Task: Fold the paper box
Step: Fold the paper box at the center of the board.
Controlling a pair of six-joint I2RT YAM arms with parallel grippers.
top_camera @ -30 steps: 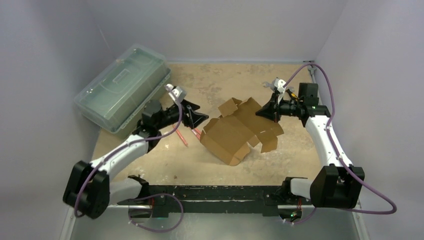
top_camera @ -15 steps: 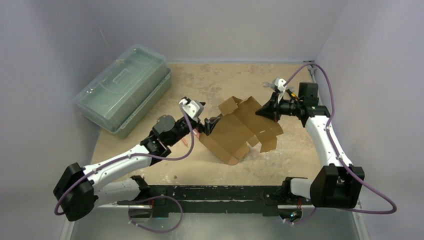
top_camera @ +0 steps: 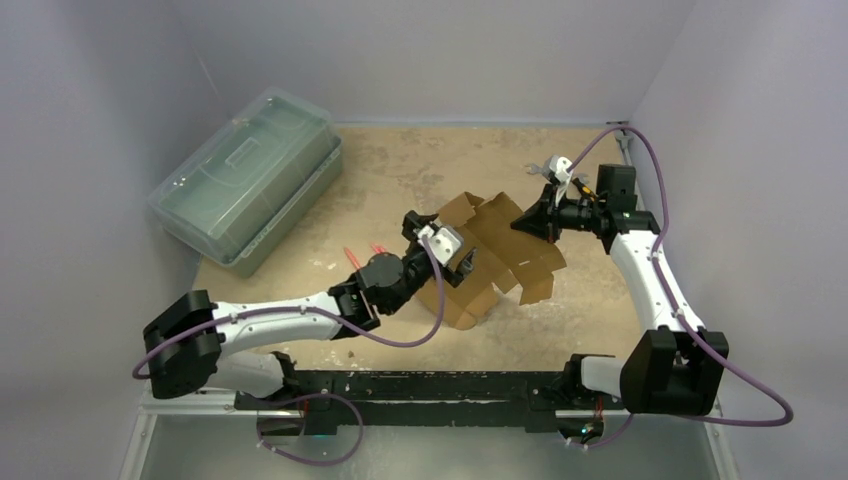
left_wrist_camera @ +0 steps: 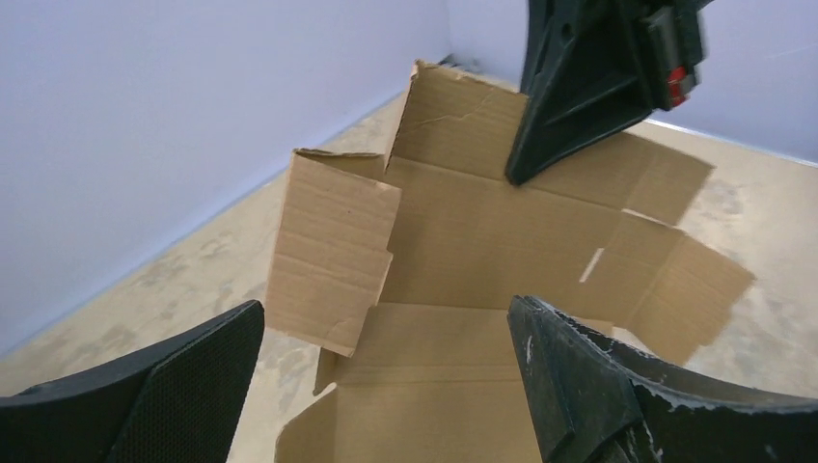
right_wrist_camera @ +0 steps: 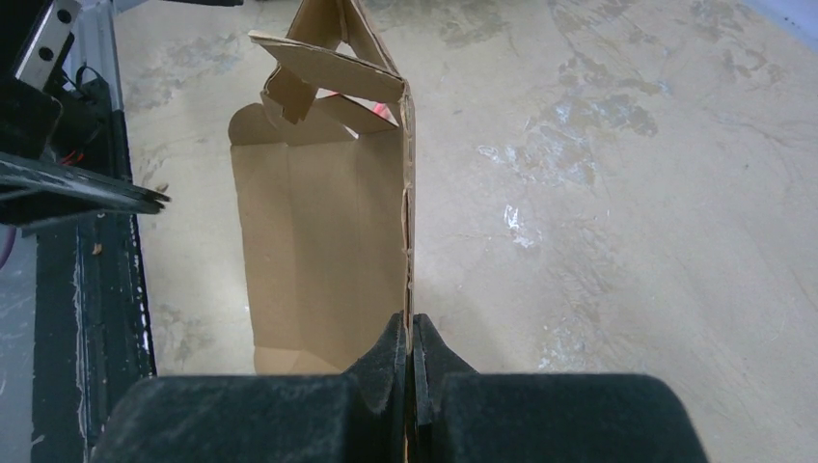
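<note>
Paper box point(top_camera: 505, 240) is sitting mid-table, half formed, flaps splayed out, partly propped up off the surface.

Left to right:

- Green translucent case point(top_camera: 245, 180) is lying at the far left of the table point(top_camera: 400, 165) against the wall, well apart from the box.
- Two thin red items point(top_camera: 352, 252) are lying on the table between case and box. Can't tell what they are.
- My left arm is stretching low across the front. I'm holding my left gripper point(top_camera: 458, 262) over the box's left half with the jaws spread wide, gripping nothing.
- In the left wrist view, my two black fingers point(left_wrist_camera: 183, 386) are flanking the open trough of cardboard below them. Can't tell whether they're touching it.
- A side flap point(left_wrist_camera: 333, 256) is standing up just left of centre, and the inner panels are fanning out beyond it.
- My right gripper point(top_camera: 522, 225) is coming in from the right and pinching the box's upper right panel.
- In the right wrist view, its fingertips point(right_wrist_camera: 391, 352) are pressing together on the thin cardboard edge. That panel is standing upright and running straight away from the camera, with folded tabs at its far end.
</note>
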